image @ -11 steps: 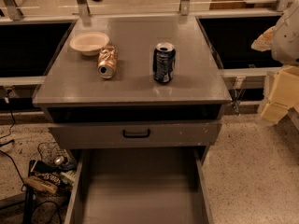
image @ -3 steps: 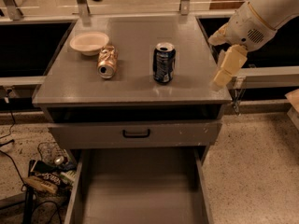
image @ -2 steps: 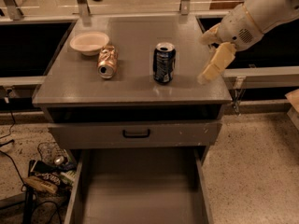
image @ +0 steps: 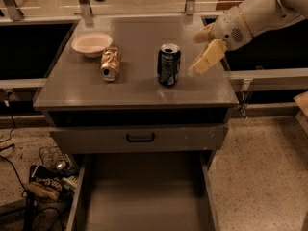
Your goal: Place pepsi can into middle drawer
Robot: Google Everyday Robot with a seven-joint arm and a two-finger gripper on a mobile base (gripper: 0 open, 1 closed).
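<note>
The pepsi can [image: 168,65], dark blue with a silver top, stands upright on the grey cabinet top [image: 134,88], right of centre. My gripper [image: 194,54] hangs just to the right of the can, a small gap away at can height, with its two cream fingers [image: 207,57] spread open and empty. The middle drawer [image: 144,201] is pulled out below the cabinet front; its flat grey floor holds nothing.
A copper-gold can [image: 110,64] lies on its side left of the pepsi can. A cream bowl [image: 91,43] sits at the back left. A closed drawer front with a black handle [image: 140,137] is above the open drawer. Cables and clutter [image: 45,177] lie on the floor at left.
My arm has come in from the right and moved left and slightly down, bringing the open gripper close beside the pepsi can. The can has not moved.
</note>
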